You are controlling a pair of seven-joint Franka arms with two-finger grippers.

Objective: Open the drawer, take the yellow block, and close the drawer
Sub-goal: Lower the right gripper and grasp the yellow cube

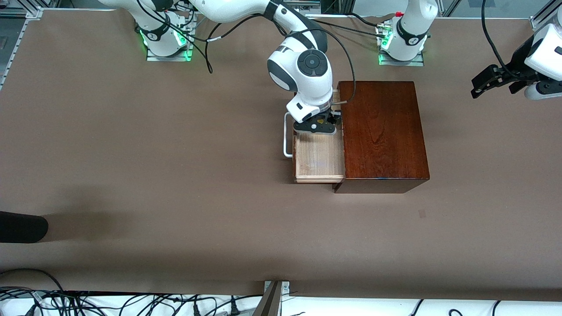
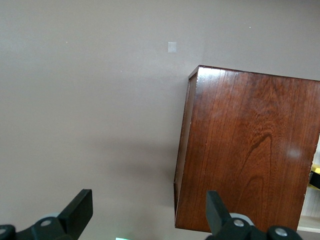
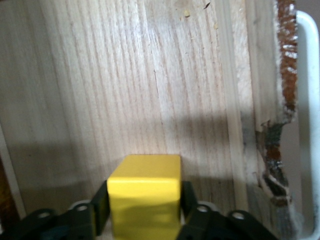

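The right gripper (image 3: 145,212) is closing on the yellow block (image 3: 145,192) between its 2 fingers, low inside the open drawer (image 1: 318,160). Up is the way out. The left gripper (image 2: 150,215) waits wide open, over the desk (image 1: 131,153) beside the box (image 1: 382,131).

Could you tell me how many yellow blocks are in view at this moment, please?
1. The yellow block sits between the right gripper's closing fingers, inside the open drawer. The part of the drawer inside the box is hidden, so others could be there.

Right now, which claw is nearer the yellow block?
Right. The right claw is closing on the yellow block in the drawer; the left claw waits open above the table's left-arm end.
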